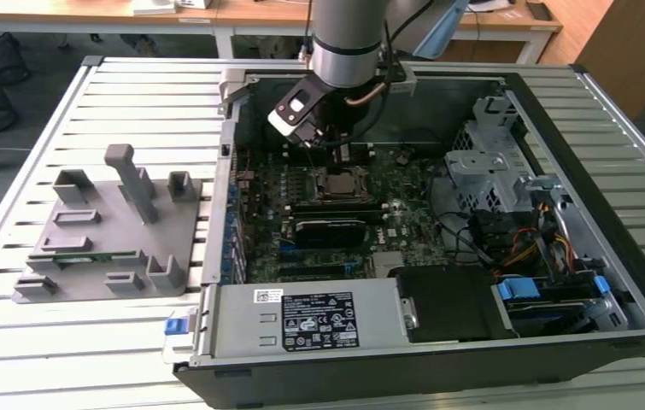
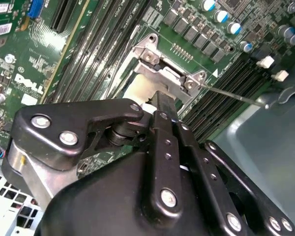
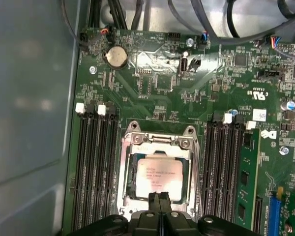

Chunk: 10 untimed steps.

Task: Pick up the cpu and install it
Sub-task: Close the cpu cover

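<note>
The cpu [image 3: 159, 178], a silvery square chip, lies flat in the motherboard's open socket [image 3: 129, 167]. It also shows in the exterior view as the cpu [image 1: 343, 182], in the middle of the board. My gripper [image 3: 160, 199] hangs just above the chip's near edge, its two black fingers pressed together with nothing between them. In the second wrist view one finger [image 2: 163, 105] points down at the pale chip [image 2: 137, 91] inside the metal socket frame [image 2: 162, 73]. I cannot tell whether the fingertips touch the chip.
The open computer case [image 1: 595, 256] surrounds the board, with a drive cage [image 1: 491, 162], cables and a power supply [image 1: 299, 318]. Memory slots [image 3: 96, 167] flank the socket. A thin socket lever [image 2: 231, 94] sticks out sideways. A grey fixture tray [image 1: 106, 231] sits at the exterior view's left.
</note>
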Tool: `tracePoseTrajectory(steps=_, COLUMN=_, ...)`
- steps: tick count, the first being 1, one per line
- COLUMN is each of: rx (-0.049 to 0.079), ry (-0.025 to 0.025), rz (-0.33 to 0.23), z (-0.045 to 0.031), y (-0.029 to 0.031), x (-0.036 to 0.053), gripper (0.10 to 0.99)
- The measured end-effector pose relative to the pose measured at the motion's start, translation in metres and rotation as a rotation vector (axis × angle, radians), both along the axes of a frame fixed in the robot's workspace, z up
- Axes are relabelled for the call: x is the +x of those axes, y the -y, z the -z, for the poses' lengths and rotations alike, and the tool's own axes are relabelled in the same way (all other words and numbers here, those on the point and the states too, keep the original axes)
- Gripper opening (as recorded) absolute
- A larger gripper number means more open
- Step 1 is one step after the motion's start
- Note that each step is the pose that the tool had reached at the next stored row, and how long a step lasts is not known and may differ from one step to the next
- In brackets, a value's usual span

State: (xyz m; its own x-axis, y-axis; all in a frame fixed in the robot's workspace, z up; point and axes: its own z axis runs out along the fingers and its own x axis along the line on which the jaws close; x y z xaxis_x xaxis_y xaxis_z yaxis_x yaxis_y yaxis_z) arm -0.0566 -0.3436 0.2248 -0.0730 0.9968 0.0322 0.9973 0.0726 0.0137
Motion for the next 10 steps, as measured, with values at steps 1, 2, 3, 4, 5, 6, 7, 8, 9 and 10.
tracePoseTrajectory(steps=1, rx=0.000, ry=0.0001, rz=0.000, z=0.0009, y=0.0000, x=-0.0006, gripper=0.106)
tracePoseTrajectory(steps=2, rx=0.000, ry=0.0000, rz=0.000, z=0.0017, y=0.0000, x=-0.0011, gripper=0.106)
tracePoseTrajectory(steps=3, rx=0.000, ry=0.0000, rz=0.000, z=0.0026, y=0.0000, x=-0.0018, gripper=0.106)
tracePoseTrajectory(steps=4, rx=0.000, ry=0.0000, rz=0.000, z=0.0035, y=0.0000, x=-0.0024, gripper=0.106)
tracePoseTrajectory(steps=5, rx=0.000, ry=0.0001, rz=0.000, z=0.0043, y=0.0000, x=-0.0029, gripper=0.106)
tracePoseTrajectory(steps=6, rx=0.000, ry=0.0000, rz=0.000, z=0.0050, y=0.0000, x=-0.0033, gripper=0.106)
tracePoseTrajectory(steps=7, rx=0.000, ry=0.0000, rz=0.000, z=0.0058, y=0.0000, x=-0.0036, gripper=0.106)
tracePoseTrajectory(steps=8, rx=0.000, ry=0.0000, rz=0.000, z=0.0067, y=0.0000, x=-0.0039, gripper=0.106)
tracePoseTrajectory(steps=9, rx=0.000, ry=0.0000, rz=0.000, z=0.0076, y=0.0000, x=-0.0043, gripper=0.106)
tracePoseTrajectory(steps=10, rx=0.000, ry=0.0000, rz=0.000, z=0.0087, y=0.0000, x=-0.0048, gripper=0.106)
